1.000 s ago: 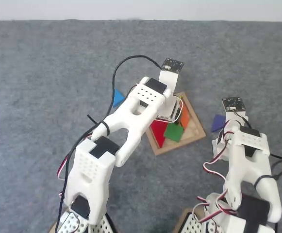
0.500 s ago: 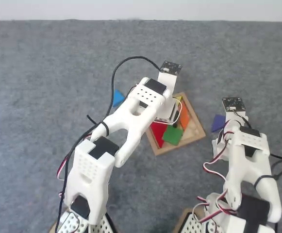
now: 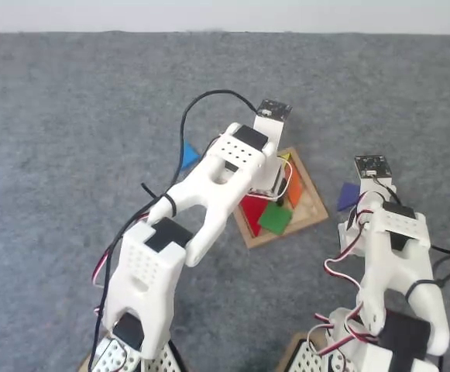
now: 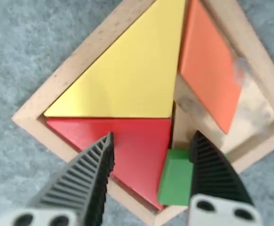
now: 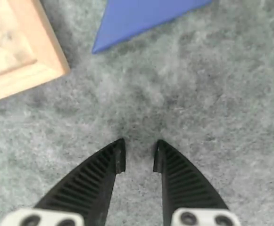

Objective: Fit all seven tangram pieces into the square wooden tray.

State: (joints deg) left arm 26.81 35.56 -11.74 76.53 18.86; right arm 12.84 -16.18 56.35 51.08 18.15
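The square wooden tray (image 4: 37, 117) holds a yellow triangle (image 4: 127, 75), a red triangle (image 4: 137, 146) and an orange piece (image 4: 207, 61). A green piece (image 4: 174, 181) sits at the tray's near corner beside the red triangle, looking slightly tilted. My left gripper (image 4: 153, 146) hangs open just above the red and green pieces, holding nothing. In the high view the left arm (image 3: 232, 167) covers part of the tray (image 3: 311, 203). My right gripper (image 5: 137, 155) stands slightly open over bare carpet, with a dark blue piece (image 5: 146, 14) ahead of it and the tray corner (image 5: 14, 52) beside that.
A light blue triangle (image 3: 187, 155) lies on the grey carpet on the far side of the left arm from the tray. The dark blue piece (image 3: 348, 195) lies between the tray and the right arm (image 3: 387, 232). Open carpet surrounds everything.
The green piece has shifted a little toward the tray's near corner and lies flatter. The left arm's wrist has moved slightly. The right arm has kept still.
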